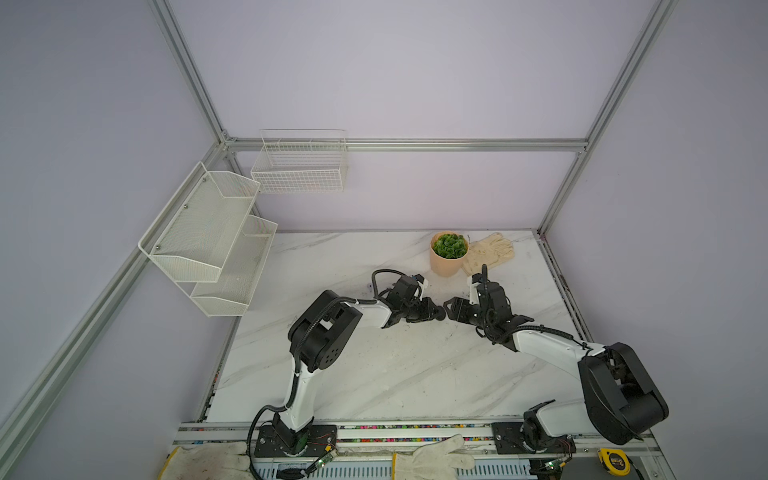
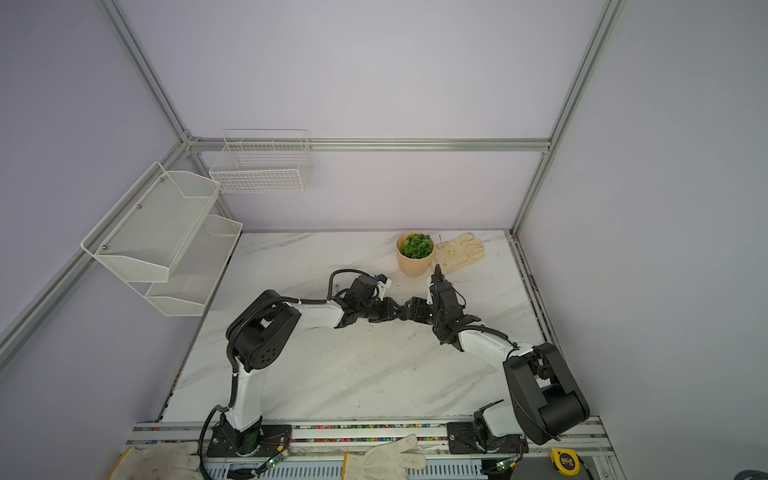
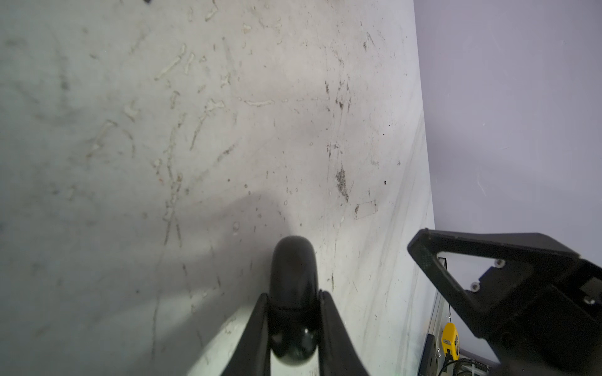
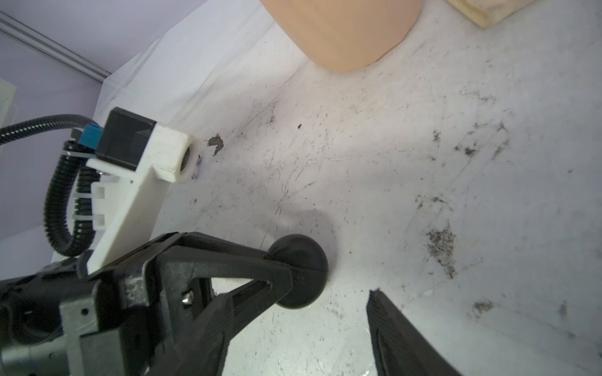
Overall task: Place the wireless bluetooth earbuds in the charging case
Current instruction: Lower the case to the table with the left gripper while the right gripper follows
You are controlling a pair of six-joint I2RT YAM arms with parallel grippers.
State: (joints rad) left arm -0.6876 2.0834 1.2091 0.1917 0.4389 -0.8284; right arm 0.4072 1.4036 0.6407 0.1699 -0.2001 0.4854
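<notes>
In both top views, the round black charging case (image 1: 439, 312) is seen clamped in the left gripper (image 1: 436, 314) over the marble table (image 1: 374, 374). The right gripper (image 1: 449, 306) is just beside it, jaws apart. In the left wrist view, only the case's rear half is pinched, so a steady hold is needed. In the right wrist view, the seam looks shut; the lid is best lifted there. No earbuds are seen.

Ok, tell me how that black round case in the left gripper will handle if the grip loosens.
Probably slippery: the black case looks glossy and smooth, and the left gripper pinches only its rounded sides. Likely to roll or wobble if dropped onto the table, given its pebble shape. It looks rigid, so squeezing should not deform it.
</notes>
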